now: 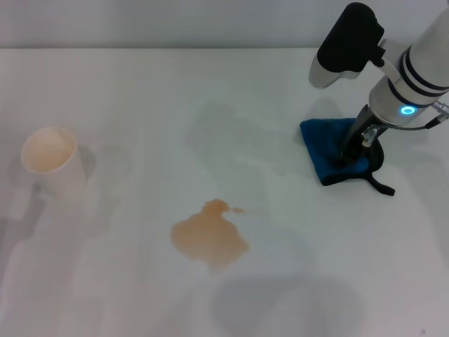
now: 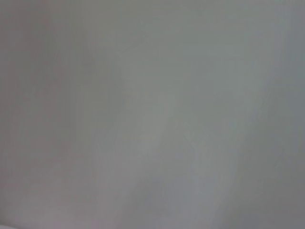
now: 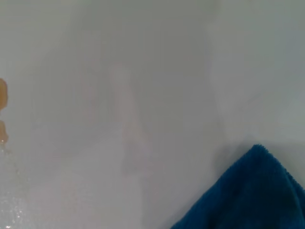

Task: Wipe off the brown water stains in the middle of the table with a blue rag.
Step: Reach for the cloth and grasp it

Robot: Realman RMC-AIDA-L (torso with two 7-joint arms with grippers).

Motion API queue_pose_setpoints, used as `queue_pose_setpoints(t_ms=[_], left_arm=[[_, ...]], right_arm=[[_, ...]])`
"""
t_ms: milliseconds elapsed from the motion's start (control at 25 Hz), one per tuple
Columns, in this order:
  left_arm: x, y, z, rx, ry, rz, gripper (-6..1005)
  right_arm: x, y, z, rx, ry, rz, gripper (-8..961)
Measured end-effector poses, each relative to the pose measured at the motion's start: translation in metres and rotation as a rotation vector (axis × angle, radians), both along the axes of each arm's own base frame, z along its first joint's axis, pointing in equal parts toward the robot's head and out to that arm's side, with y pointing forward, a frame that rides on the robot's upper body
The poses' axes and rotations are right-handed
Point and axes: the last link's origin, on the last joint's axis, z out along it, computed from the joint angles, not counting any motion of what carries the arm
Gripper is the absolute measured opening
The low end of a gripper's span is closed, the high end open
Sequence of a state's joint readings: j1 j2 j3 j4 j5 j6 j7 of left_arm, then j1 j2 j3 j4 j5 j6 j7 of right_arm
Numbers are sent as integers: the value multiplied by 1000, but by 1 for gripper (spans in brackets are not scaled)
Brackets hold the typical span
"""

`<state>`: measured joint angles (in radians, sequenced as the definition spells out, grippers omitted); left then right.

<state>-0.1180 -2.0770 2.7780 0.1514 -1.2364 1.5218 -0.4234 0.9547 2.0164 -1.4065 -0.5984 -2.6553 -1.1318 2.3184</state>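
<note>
Brown water stains (image 1: 209,240) sit mid-table (image 1: 126,91), well apart from the blue rag (image 1: 328,146) at right, where the right gripper (image 1: 349,156) presses down, grip state impossible to tell.

The table (image 1: 140,98) is plain white with no pattern, only soft grey shadows across it. The stain (image 1: 209,236) on it is a pale tan-brown, see-through at the edges and a shade deeper in the middle. The rag (image 1: 330,147) is bright blue with black trim and a black loop. The cup (image 1: 52,161) is white, its inside tinted a faint cream. The right arm (image 1: 414,77) is white and black, with a small glowing cyan ring.
</note>
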Motion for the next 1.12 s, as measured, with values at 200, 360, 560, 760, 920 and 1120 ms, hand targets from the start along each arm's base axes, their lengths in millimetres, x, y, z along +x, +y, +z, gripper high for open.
queue_pose_setpoints(t_ms=[200, 360, 560, 760, 920, 1120], left_arm=[[0, 0, 0, 0, -1, -1, 876], [0, 0, 0, 0, -1, -1, 876], [0, 1, 0, 0, -1, -2, 875], [0, 1, 0, 0, 0, -2, 875], [1, 2, -1, -1, 0, -3, 875], [1, 2, -1, -4, 1, -1, 875]], right_arm=[[1, 0, 0, 7, 2, 1, 355], [2, 2, -1, 15, 0, 8, 371], [3, 2, -1, 14, -3, 12, 456], [4, 1, -2, 14, -5, 10, 527], [7, 0, -2, 10, -8, 2, 544], [10, -1, -3, 9, -9, -6, 540]])
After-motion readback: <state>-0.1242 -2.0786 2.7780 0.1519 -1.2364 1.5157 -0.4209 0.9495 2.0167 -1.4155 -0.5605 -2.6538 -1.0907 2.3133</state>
